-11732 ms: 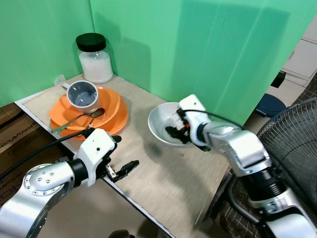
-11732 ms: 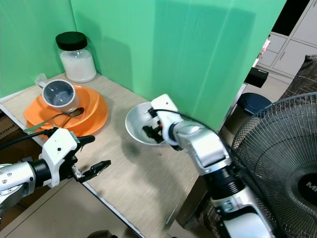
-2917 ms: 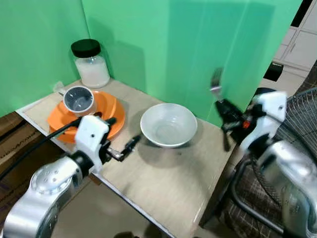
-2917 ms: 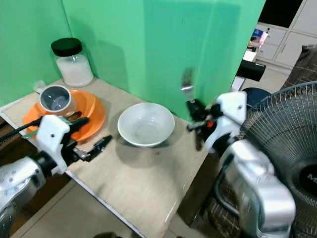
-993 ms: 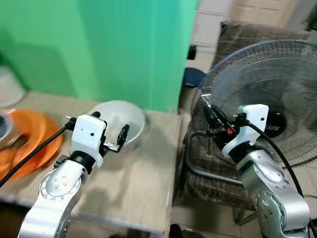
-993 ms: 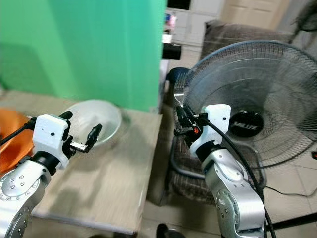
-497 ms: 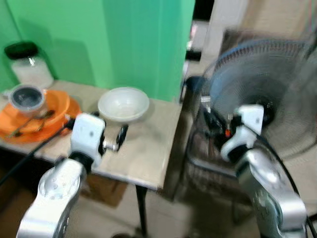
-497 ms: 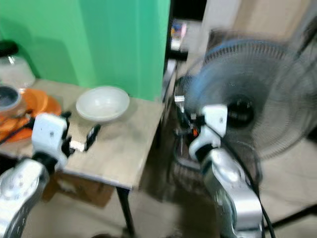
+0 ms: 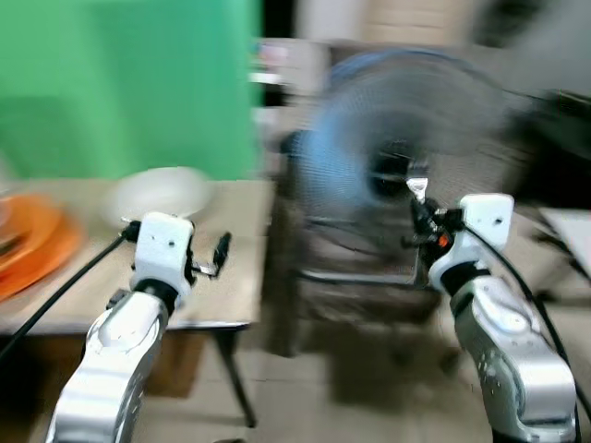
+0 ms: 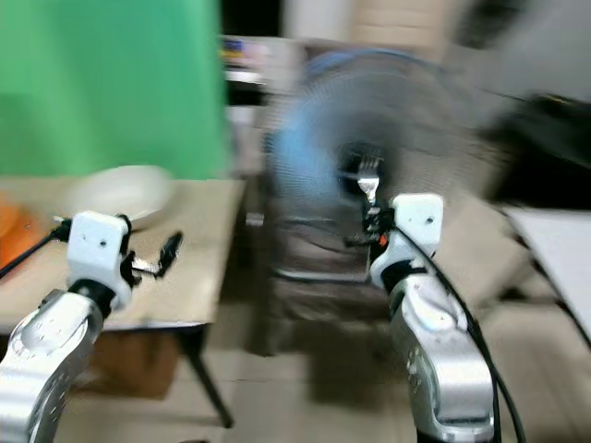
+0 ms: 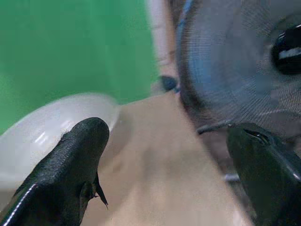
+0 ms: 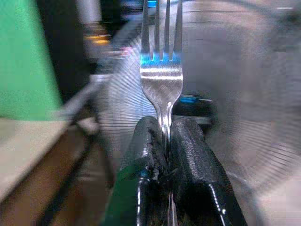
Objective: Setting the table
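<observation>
Before the fan [image 10: 369,175], the right tool [image 12: 164,141] holds a fork [image 12: 161,61] upright, its two black fingers [image 12: 193,160] pressed together on the handle with the tines pointing up, well apart from the bench [image 9: 231,277]. Both head views are blurred. Over the bench's near edge hovers the left tool [image 9: 220,254], fingers [image 11: 70,160] spread apart with nothing between them. A white bowl [image 9: 157,194] sits on the bench by the green wall [image 9: 120,83], and an orange plate [image 9: 28,245] lies at the far left of that bench.
</observation>
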`<state>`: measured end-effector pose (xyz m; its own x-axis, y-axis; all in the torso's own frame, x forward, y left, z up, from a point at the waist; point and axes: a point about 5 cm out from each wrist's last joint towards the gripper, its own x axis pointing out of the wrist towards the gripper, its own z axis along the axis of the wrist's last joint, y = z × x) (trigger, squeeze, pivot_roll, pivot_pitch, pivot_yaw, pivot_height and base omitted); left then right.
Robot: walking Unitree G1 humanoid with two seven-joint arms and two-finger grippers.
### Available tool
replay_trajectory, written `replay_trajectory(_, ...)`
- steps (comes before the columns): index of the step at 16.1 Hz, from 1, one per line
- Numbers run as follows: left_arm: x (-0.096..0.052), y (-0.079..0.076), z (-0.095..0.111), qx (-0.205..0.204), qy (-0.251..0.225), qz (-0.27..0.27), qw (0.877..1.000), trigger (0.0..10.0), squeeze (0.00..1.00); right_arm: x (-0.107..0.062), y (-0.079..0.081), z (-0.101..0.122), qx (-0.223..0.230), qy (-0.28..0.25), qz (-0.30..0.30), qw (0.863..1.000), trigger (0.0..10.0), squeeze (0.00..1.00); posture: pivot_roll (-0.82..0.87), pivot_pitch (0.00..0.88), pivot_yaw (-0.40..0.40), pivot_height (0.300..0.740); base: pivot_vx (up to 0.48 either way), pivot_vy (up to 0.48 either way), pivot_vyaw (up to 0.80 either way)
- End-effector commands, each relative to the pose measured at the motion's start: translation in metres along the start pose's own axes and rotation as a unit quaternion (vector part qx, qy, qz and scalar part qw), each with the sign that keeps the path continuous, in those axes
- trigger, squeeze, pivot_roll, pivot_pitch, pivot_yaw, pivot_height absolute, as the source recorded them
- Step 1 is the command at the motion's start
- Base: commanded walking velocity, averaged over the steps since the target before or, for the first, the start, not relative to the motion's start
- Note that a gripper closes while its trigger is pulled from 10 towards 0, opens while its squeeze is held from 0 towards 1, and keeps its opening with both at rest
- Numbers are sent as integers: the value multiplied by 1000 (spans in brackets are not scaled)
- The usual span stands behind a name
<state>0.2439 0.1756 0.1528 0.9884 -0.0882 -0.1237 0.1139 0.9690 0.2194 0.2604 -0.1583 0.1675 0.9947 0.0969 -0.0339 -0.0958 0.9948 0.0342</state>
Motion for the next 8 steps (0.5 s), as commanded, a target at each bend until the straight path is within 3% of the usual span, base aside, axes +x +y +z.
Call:
replay_trajectory(1, 4, 3, 5, 7, -17, 27, 999, 10000, 341, 3, -3, 5, -35, -14, -20, 999, 10000, 0, 71, 0, -4, 740, 0, 0, -781)
replay_trajectory(2, 4, 3, 7, 5, -23, 27, 999, 10000, 341, 4, -3, 7, -51, -20, -25, 998, 10000, 0, 71, 0, -4, 740, 0, 0, -781)
replay_trajectory(3, 8, 4, 14, -4, -37, 47, 998, 10000, 341, 5, -3, 7, -29, -15, -19, 999, 10000, 0, 75, 0, -16, 740, 0, 0, -788)
replay_trajectory(4, 9, 8, 15, 1, -51, 62, 997, 10000, 365, 8, -7, 10, -24, -35, -69, 997, 10000, 0, 73, 0, -15, 740, 0, 0, -800)
replay_trajectory(7, 9, 15, 20, -21, -82, 92, 992, 10000, 325, 8, -10, 15, 1, -59, -109, 992, 10000, 0, 69, 0, -9, 740, 0, 0, -800)
replay_trajectory(8, 10, 13, 21, -17, -68, 79, 994, 10000, 43, 10, -10, 14, 18, -51, -104, 993, 10000, 0, 75, 0, 1, 740, 0, 0, -800)
